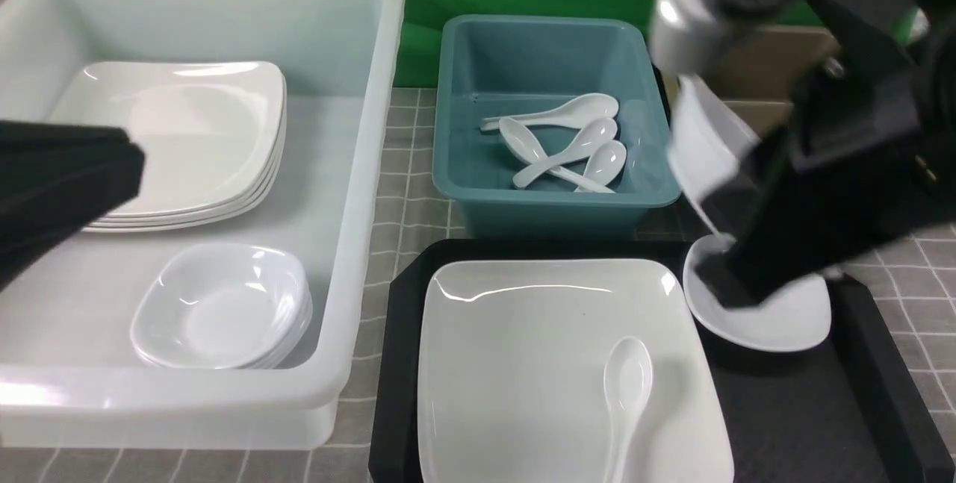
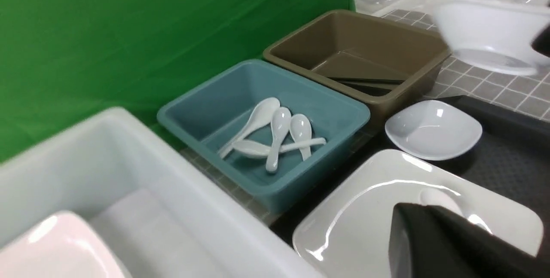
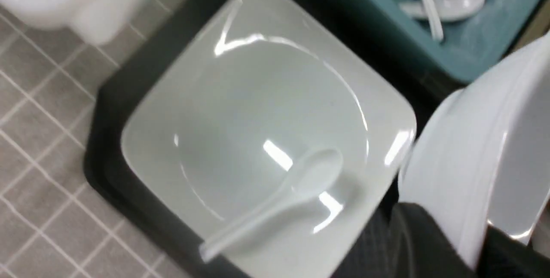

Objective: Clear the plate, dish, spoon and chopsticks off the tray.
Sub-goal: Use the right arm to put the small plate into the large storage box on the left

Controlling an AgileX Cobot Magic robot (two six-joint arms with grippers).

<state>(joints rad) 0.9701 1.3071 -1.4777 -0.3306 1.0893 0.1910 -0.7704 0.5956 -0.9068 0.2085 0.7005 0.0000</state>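
Observation:
The large white plate (image 1: 523, 363) lies on the black tray (image 1: 792, 416), with the white spoon (image 1: 627, 386) on its right part. A small white dish (image 1: 792, 319) sits on the tray's far right corner. My right gripper (image 1: 721, 259) is shut on the rim of a second small white dish (image 1: 706, 147) and holds it tilted above the tray; the wrist view shows the rim between the fingers (image 3: 472, 235). My left gripper (image 1: 138, 169) hovers over the white tub, shut and empty. Black chopsticks (image 2: 369, 82) lie in the brown tub (image 2: 412, 46).
A big white tub (image 1: 351, 169) on the left holds stacked square plates (image 1: 194, 139) and stacked small bowls (image 1: 224, 304). A teal tub (image 1: 553, 207) behind the tray holds several white spoons (image 1: 567, 147). The table has a grey checked cloth (image 1: 919, 266).

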